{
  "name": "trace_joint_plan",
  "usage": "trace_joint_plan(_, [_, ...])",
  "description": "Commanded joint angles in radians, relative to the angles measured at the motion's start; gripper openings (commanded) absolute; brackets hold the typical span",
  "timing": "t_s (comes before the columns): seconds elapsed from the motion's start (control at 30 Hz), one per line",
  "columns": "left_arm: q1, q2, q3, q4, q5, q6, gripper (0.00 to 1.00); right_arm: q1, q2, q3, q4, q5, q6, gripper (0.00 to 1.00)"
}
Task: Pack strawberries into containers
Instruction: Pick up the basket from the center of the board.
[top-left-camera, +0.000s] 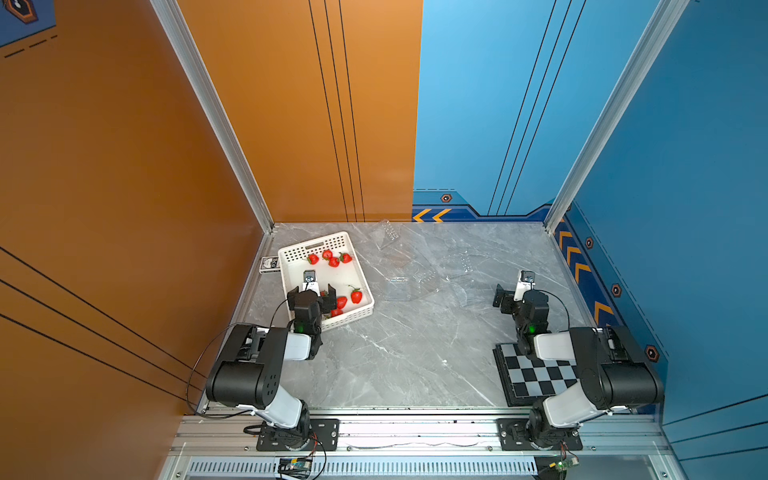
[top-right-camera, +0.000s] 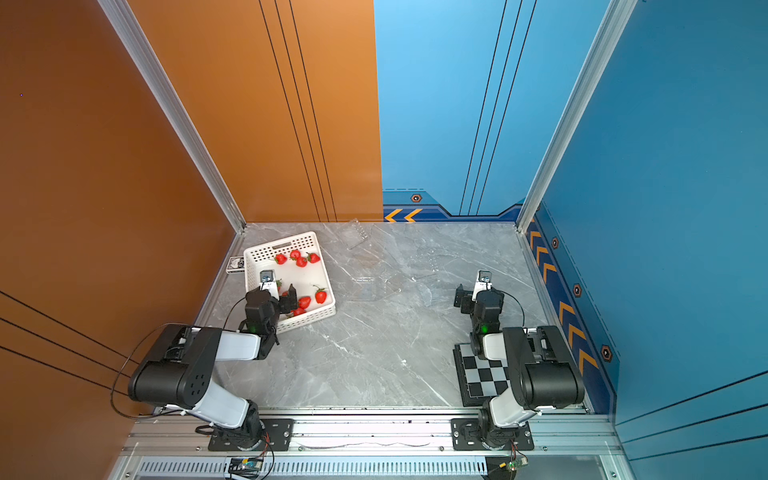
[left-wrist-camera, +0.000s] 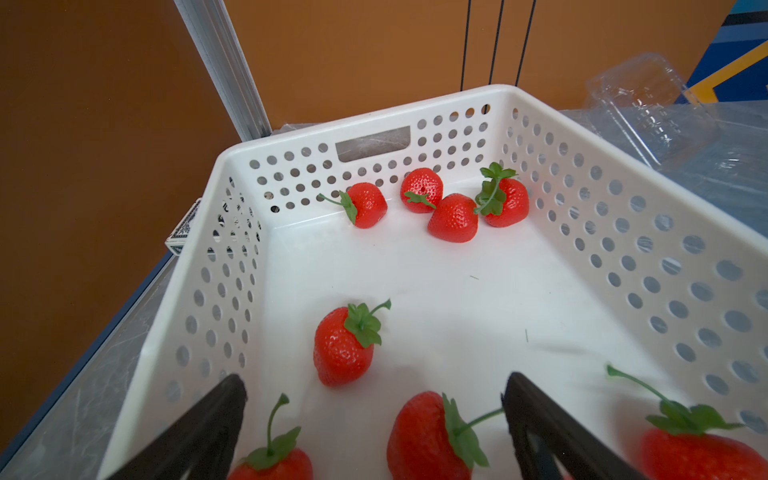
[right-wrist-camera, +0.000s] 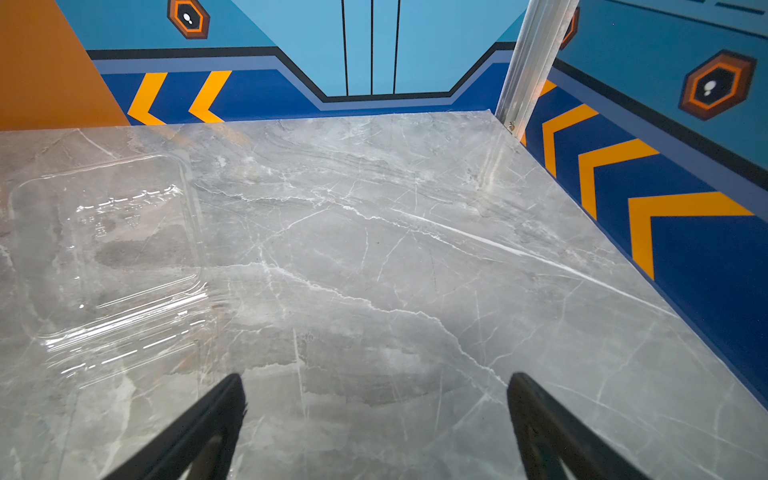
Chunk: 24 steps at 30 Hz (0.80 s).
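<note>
A white perforated basket (left-wrist-camera: 374, 114) sits at the left rear of a grey marble counter (right-wrist-camera: 415, 249). It holds the strawberries (left-wrist-camera: 453, 218): four clustered by its far wall, several more nearer the arm.

The left pincer (left-wrist-camera: 374, 384) hovers low over the basket, released and empty. One strawberry (left-wrist-camera: 424, 436) lies between its spread jaws, green stem reaching toward one jaw.

The right pincer (right-wrist-camera: 376, 381) is also released and empty, above bare counter. Beside it is one of the clear containers (right-wrist-camera: 108, 249); the others lie empty further toward the basket.

The step appears to be picking that near berry. It likely goes best by centring the jaws on the red body, not the cap or stem. The pincer should then descend straight, clench gently, and lift clear of the basket wall before carrying across.
</note>
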Motion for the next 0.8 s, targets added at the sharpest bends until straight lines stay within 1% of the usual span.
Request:
trace_joint_plan(0.0, [-0.019,-0.065,0.03,-0.094,-0.098,0.001,0.98,0.003,-0.02,0.012,-0.019,0.03,0.013,1.0])
trace_joint_plan(0.07, [-0.043,-0.108,0.059,-0.176,-0.17,0.005,0.99,0.008,-0.064,0.027,-0.082,0.037,0.013,1.0])
trace_joint_plan(0.17, [-0.101,-0.194,0.096,-0.282,-0.304,0.041,0.99,0.019,-0.161,0.114,-0.315,0.044,0.002,1.0])
trace_joint_plan(0.2, [-0.121,-0.227,0.116,-0.338,-0.348,0.044,0.99,0.021,-0.188,0.149,-0.39,0.037,0.001,1.0])
trace_joint_plan(0.27, [-0.139,-0.289,0.187,-0.538,-0.359,0.002,0.98,0.022,-0.235,0.199,-0.49,-0.001,0.018,1.0])
trace_joint_plan(0.33, [-0.139,-0.333,0.295,-0.801,-0.344,-0.103,0.99,0.028,-0.276,0.253,-0.599,-0.059,0.051,1.0])
trace_joint_plan(0.4, [-0.14,-0.352,0.384,-1.005,-0.292,-0.185,0.98,0.047,-0.303,0.315,-0.713,-0.083,0.123,1.0])
trace_joint_plan(0.5, [-0.138,-0.372,0.479,-1.235,-0.233,-0.281,0.99,0.103,-0.295,0.429,-0.891,-0.219,0.204,1.0])
trace_joint_plan(0.57, [-0.126,-0.39,0.522,-1.344,-0.191,-0.329,0.99,0.179,-0.271,0.515,-1.003,-0.266,0.226,1.0])
trace_joint_plan(0.6, [-0.108,-0.396,0.545,-1.413,-0.173,-0.363,0.99,0.229,-0.247,0.569,-1.072,-0.272,0.228,1.0])
trace_joint_plan(0.67, [-0.043,-0.407,0.587,-1.521,-0.106,-0.416,0.99,0.324,-0.187,0.687,-1.201,-0.27,0.228,0.99])
trace_joint_plan(0.77, [0.094,-0.411,0.628,-1.637,0.015,-0.448,0.99,0.433,-0.043,0.901,-1.387,-0.291,0.247,0.98])
